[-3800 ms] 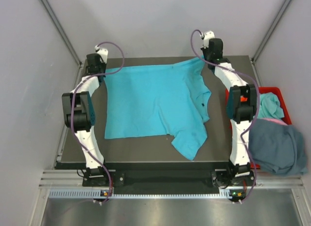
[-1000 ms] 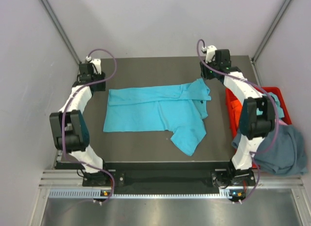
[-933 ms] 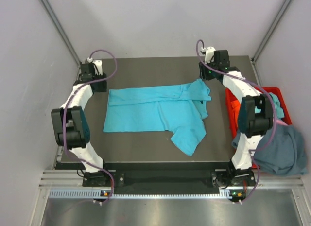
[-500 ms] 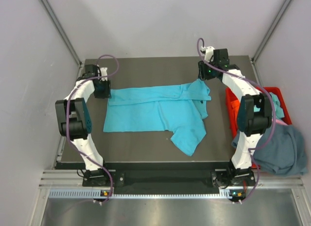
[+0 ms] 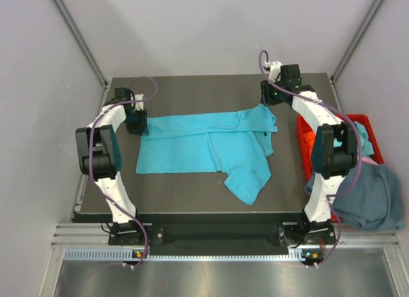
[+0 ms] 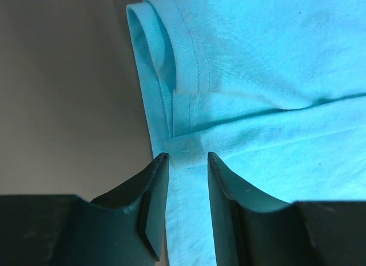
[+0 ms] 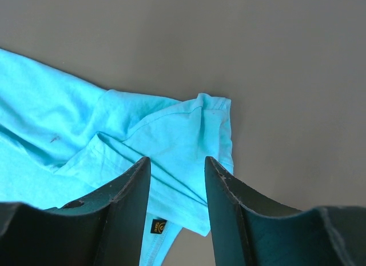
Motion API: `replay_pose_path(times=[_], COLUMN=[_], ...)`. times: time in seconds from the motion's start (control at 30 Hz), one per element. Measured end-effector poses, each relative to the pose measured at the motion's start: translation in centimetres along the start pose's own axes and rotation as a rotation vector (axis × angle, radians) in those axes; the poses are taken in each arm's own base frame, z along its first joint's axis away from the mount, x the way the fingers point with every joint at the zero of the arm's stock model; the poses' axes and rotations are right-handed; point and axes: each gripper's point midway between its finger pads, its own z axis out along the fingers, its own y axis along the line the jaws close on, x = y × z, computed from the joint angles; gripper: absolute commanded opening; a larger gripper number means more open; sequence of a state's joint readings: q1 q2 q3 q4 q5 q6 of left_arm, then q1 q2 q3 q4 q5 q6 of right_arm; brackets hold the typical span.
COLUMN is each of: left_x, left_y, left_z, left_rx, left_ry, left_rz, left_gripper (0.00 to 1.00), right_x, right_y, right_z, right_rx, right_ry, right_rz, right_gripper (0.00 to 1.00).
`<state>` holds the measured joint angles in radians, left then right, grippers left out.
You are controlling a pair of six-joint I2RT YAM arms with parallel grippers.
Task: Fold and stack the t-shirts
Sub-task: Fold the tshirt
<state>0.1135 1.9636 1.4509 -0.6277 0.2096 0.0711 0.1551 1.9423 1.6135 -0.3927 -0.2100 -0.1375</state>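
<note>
Dark table [image 5: 192, 195] carried the turquoise t-shirt [image 5: 204, 147], folded lengthwise across its middle. Left tool [image 6: 184, 160] hung over the shirt's left hem, jaws narrowly parted; right tool [image 7: 177, 163] hovered above its far right corner, jaws apart. Right of the table, a slate blue-grey t-shirt [image 5: 367, 195] draped over the red bin [image 5: 304, 144].

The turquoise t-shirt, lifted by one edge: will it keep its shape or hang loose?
Probably floppy: the turquoise t-shirt lies in soft folds, its hem curled over. Pushed, it would likely bunch up, since wrinkles show.
</note>
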Motion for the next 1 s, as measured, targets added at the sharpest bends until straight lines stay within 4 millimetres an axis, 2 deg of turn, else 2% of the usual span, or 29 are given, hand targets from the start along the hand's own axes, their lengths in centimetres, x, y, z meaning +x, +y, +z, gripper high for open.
replay_pose_path(times=[0.37, 0.47, 0.53, 0.57, 0.83, 1.0], left_x=[0.8, 0.8, 0.7, 0.6, 0.5, -0.5], left_y=[0.2, 0.3, 0.3, 0.3, 0.5, 0.8], left_z=[0.9, 1.0, 1.0, 0.9, 0.8, -0.7], left_rx=[0.000, -0.005, -0.006, -0.006, -0.017, -0.047], left_ry=[0.032, 0.033, 0.032, 0.031, 0.026, -0.016], left_rz=[-0.007, -0.013, -0.012, -0.013, -0.019, 0.001], left_gripper=[0.33, 0.12, 0.01, 0.00, 0.00, 0.00], right_x=[0.5, 0.6, 0.6, 0.5, 0.6, 0.6], right_y=[0.0, -0.1, -0.1, -0.1, -0.1, -0.1], right_z=[0.5, 0.6, 0.6, 0.6, 0.6, 0.6], right_rx=[-0.001, 0.001, 0.001, 0.001, 0.001, 0.002], right_ry=[0.012, 0.016, 0.014, 0.014, 0.015, 0.015], right_rz=[0.003, 0.004, 0.004, 0.004, 0.007, 0.008], right_gripper=[0.43, 0.43, 0.43, 0.43, 0.43, 0.43])
